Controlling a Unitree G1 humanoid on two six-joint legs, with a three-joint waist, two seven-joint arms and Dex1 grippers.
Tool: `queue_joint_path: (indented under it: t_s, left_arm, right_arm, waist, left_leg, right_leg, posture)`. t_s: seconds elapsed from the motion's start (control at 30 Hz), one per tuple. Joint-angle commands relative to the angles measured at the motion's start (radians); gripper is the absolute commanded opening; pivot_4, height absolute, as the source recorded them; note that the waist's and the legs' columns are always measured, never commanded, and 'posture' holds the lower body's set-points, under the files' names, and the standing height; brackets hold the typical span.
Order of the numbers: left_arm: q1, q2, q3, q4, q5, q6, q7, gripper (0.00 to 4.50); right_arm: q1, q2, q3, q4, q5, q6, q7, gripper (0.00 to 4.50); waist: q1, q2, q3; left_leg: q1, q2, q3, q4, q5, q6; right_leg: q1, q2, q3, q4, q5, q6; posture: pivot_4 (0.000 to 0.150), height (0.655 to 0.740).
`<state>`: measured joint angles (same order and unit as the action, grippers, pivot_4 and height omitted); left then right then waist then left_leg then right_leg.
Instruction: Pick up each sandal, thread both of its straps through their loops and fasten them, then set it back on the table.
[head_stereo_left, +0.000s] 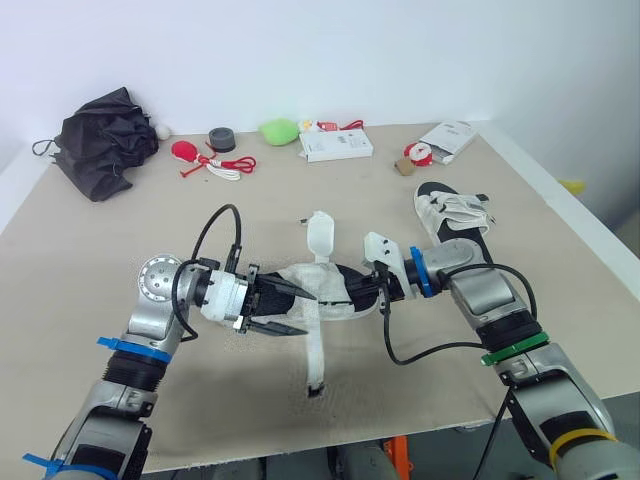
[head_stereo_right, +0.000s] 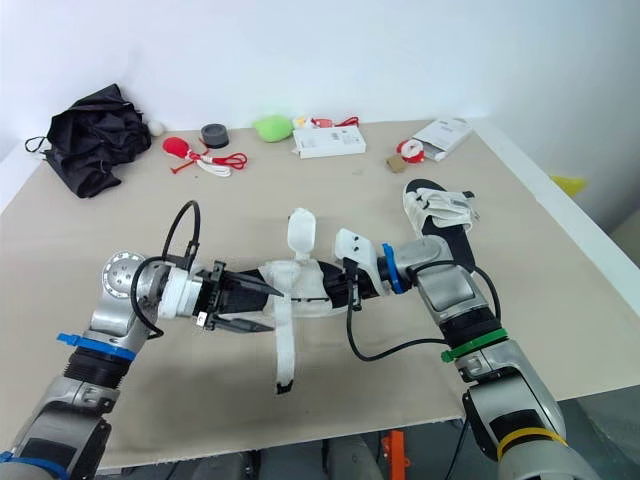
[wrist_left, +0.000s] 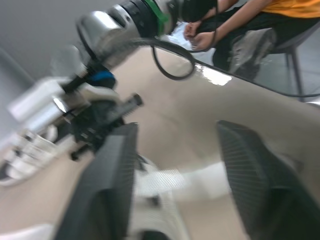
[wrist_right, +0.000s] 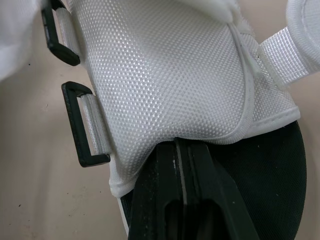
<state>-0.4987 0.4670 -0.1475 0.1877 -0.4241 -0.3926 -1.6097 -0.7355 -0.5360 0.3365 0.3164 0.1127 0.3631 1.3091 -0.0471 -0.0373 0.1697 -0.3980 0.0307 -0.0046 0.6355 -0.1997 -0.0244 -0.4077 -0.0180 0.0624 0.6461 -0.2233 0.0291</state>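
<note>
1. Pinches one end of the white sandal (head_stereo_left: 330, 285) with the right hand (wrist_right: 182, 150), fingers squeezed shut on the black sole just under the white mesh.
2. Holds the left hand (head_stereo_left: 308, 312) partly open at the other end of the white sandal, one finger on each side. Cannot tell if those fingers touch it.
3. Has the white sandal down low near the middle of the surface (head_stereo_left: 100, 250). Cannot tell if resting there or lifted a tiny bit.
4. Shows one long strap (head_stereo_left: 318, 350) undone, running out from the white sandal toward the near edge and lying flat.
5. Shows a shorter strap (head_stereo_left: 320, 235) undone too, sticking up on the far side of the white sandal.
6. Shows two black loops (wrist_right: 75, 127) along the side of the white sandal, each hung on a small white band.
7. Has a second sandal (head_stereo_left: 455, 215) lying flat behind the white sandal, off to the right hand's side and apart from it, with white straps across its top.
8. Has a white box (head_stereo_left: 335, 145) far behind the white sandal, and a black cloth heap (head_stereo_left: 100, 140) far behind it on the left hand's side.
</note>
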Motion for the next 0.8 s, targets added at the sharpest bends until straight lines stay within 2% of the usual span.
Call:
queue_joint_path:
  t_s: [0.03,0.13,0.2,0.27,0.4,0.53,0.67,0.8]
  left_arm:
    - [0.094,0.096,-0.022,-0.152,-0.055,0.117,-0.005,3.89]
    - [0.24,0.25,-0.001,-0.343,-0.163,0.451,0.063,3.89]
    - [0.312,0.376,-0.023,-0.452,-0.289,0.766,0.149,3.89]
    - [0.376,0.437,-0.044,-0.516,-0.321,0.881,0.175,3.89]
    - [0.427,0.421,-0.017,-0.586,-0.38,1.036,0.33,3.89]
    - [0.384,0.294,-0.008,-0.521,-0.373,1.147,0.533,3.89]
    - [0.329,0.216,0.004,-0.446,-0.345,1.18,0.616,3.89]
    - [0.296,0.214,-0.018,-0.409,-0.309,1.192,0.606,3.89]
  right_arm:
    - [0.041,-0.013,0.047,0.048,-0.046,0.026,0.006,0.0]
    - [0.035,-0.015,0.046,0.053,-0.045,0.028,0.013,0.0]
    - [0.032,-0.016,0.048,0.055,-0.046,0.028,0.017,0.0]
    - [0.029,-0.015,0.05,0.057,-0.046,0.029,0.02,0.0]
    - [0.028,-0.013,0.052,0.053,-0.046,0.035,0.025,0.0]
    - [0.036,-0.015,0.053,0.044,-0.045,0.039,0.026,0.0]
    - [0.039,-0.023,0.047,0.029,-0.044,0.048,0.025,0.0]
    - [0.039,-0.028,0.04,0.022,-0.043,0.053,0.017,0.0]
  waist:
    - [0.0,0.0,0.0]
    - [0.0,0.0,0.0]
    - [-0.001,0.0,0.0]
    - [-0.005,0.0,0.0]
    - [0.001,0.002,0.003]
    - [0.0,0.003,0.002]
    - [0.001,0.002,0.002]
    - [0.001,0.003,0.002]
  left_leg:
    - [0.0,0.0,0.0,0.0,0.0,0.001]
    - [0.0,0.001,0.0,0.0,-0.001,0.001]
    - [0.0,0.001,-0.001,0.0,-0.001,0.001]
    - [0.0,0.003,0.0,-0.001,-0.001,0.002]
    - [0.001,0.006,-0.001,-0.001,-0.004,0.005]
    - [0.002,0.003,-0.001,-0.001,-0.004,0.005]
    - [0.001,0.003,-0.003,-0.001,-0.004,0.005]
    - [0.001,0.002,-0.003,-0.002,-0.004,0.005]
  right_leg:
    - [0.0,0.0,0.0,0.0,0.0,0.0]
    - [0.0,0.0,-0.001,0.0,-0.001,-0.001]
    - [0.0,0.001,-0.001,0.0,-0.001,-0.002]
    - [-0.001,0.001,-0.001,0.0,-0.002,-0.003]
    - [-0.001,-0.002,-0.006,0.001,-0.006,-0.005]
    - [-0.001,-0.002,-0.006,0.001,-0.006,-0.005]
    - [0.0,0.0,-0.007,0.001,-0.006,-0.005]
    - [0.0,0.001,-0.006,0.001,-0.006,-0.005]
  posture:
    - [0.15,0.74]
    - [0.15,0.74]
    - [0.15,0.74]
    - [0.15,0.74]
    - [0.15,0.74]
    - [0.15,0.74]
    - [0.15,0.74]
    - [0.15,0.74]
